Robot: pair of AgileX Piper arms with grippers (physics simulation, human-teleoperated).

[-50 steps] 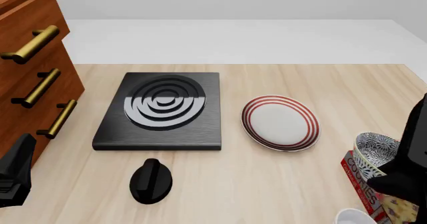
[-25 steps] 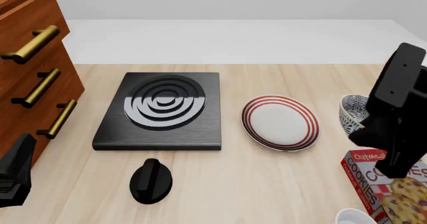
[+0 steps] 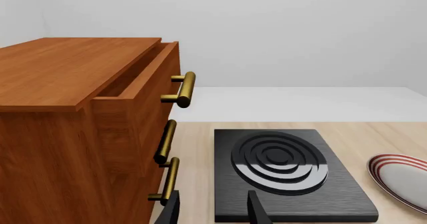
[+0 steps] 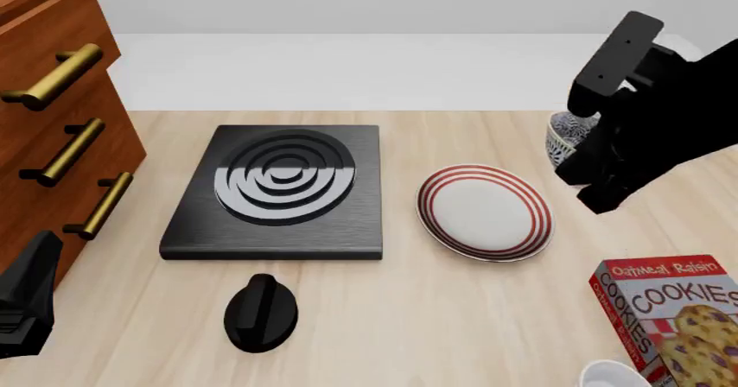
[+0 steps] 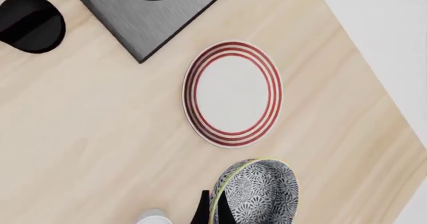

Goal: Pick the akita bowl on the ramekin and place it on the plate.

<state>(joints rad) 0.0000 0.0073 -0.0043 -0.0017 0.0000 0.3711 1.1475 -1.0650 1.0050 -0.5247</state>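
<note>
Above the wooden table (image 4: 461, 318), the akita bowl (image 5: 257, 191) is pinched by its rim in the closed right gripper (image 5: 212, 211); it could slip before the plate (image 4: 485, 212) is reached

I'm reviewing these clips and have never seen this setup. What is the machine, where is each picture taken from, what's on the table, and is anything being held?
It's a simulated pair of robot arms. The front view looks down the table; each wrist view sits behind one gripper. On the table lie a black stove plate, a knob, the red-ringed plate, a cookie box, and a wooden drawer cabinet. The right gripper holds the patterned akita bowl in the air, beside the plate. The left gripper holds nothing.
</note>
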